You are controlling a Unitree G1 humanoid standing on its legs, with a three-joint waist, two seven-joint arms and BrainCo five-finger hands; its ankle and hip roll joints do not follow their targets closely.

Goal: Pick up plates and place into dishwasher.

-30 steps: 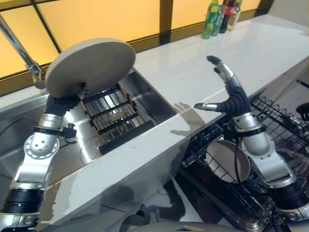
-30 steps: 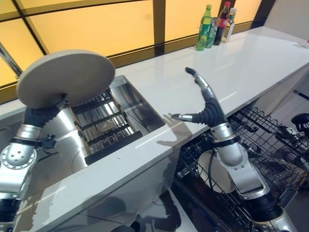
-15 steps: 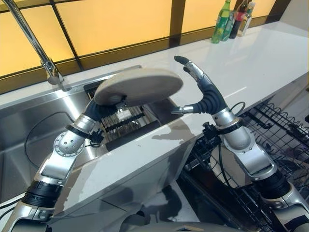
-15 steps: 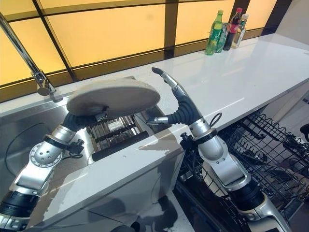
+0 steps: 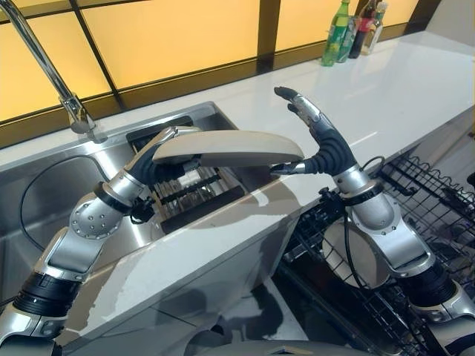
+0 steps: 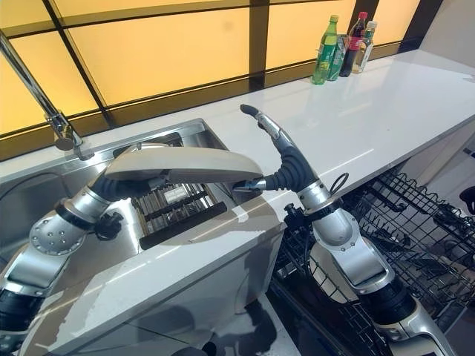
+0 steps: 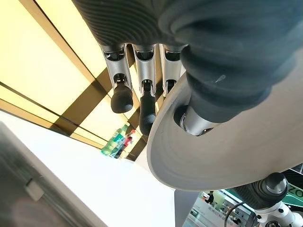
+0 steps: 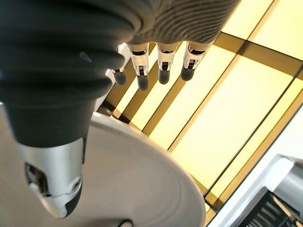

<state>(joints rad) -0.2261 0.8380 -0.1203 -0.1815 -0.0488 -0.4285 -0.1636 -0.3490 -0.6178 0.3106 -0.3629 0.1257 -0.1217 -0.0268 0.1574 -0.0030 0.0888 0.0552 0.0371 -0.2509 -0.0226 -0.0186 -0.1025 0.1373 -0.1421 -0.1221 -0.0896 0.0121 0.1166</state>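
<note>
Far left, tap (image 5: 44,70) rising over steel sink (image 5: 44,200); left hand (image 5: 152,165) above the sink, fingers and thumb curled onto one edge of plate (image 5: 226,147), gripping it; plate held steeply tilted in the air, over rack (image 5: 194,189) in the sink and reaching to the counter (image 5: 386,89) edge; right hand (image 5: 315,144) at the plate's other edge, fingers straight and spread upward, thumb tip touching or just beside the rim, holding nothing; behind, at the counter's far end, bottles (image 5: 355,31) in a cluster by the window; lower right, below the counter, dishwasher basket (image 5: 415,200) of dark wire, with another plate (image 5: 364,256) standing in it behind the right arm.
</note>
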